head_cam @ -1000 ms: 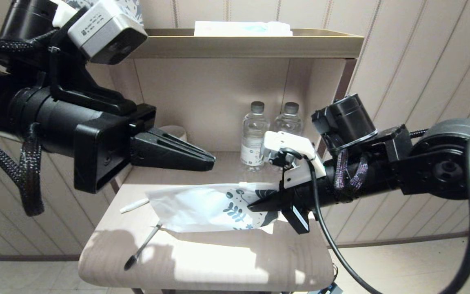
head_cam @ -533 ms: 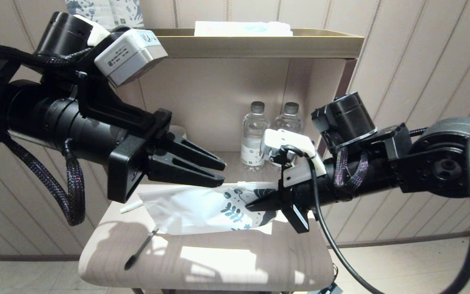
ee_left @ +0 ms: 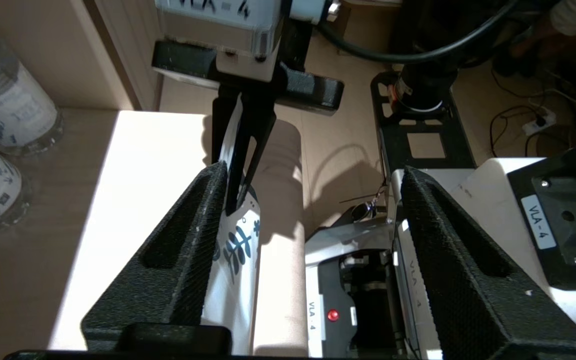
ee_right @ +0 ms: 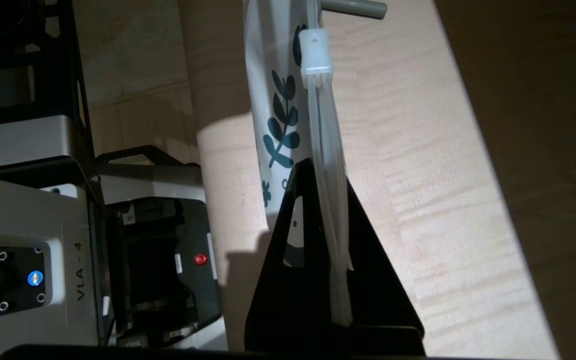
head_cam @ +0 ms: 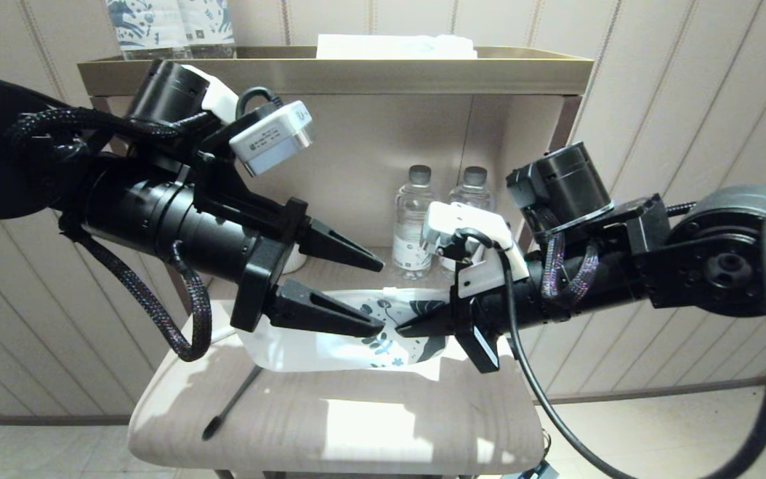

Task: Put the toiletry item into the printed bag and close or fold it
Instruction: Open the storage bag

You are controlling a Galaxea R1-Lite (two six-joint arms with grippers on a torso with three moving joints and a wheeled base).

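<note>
The printed bag (head_cam: 320, 346) lies on the small wooden table (head_cam: 356, 426), its leaf-printed end raised a little. My right gripper (head_cam: 401, 328) is shut on that end, pinching the zip edge (ee_right: 324, 165), and the white slider (ee_right: 315, 50) sits further along. My left gripper (head_cam: 382, 296) is open, facing the right one. One left finger (ee_left: 178, 260) rests beside the printed end (ee_left: 235, 245); the other finger (ee_left: 463, 270) stands well clear. A thin dark stick with a bulb tip (head_cam: 229, 403) lies on the table in front of the bag.
Two clear water bottles (head_cam: 414, 223) stand at the back under the shelf (head_cam: 356, 70). On the shelf are a flat white-and-blue packet (head_cam: 396, 46) and blue-printed bottles (head_cam: 170, 26). Striped wall panels close in behind and to both sides.
My left arm has come down and forward and its gripper has opened, its lower finger reaching the bag's printed end. The right gripper has kept its hold and raised that end slightly.
</note>
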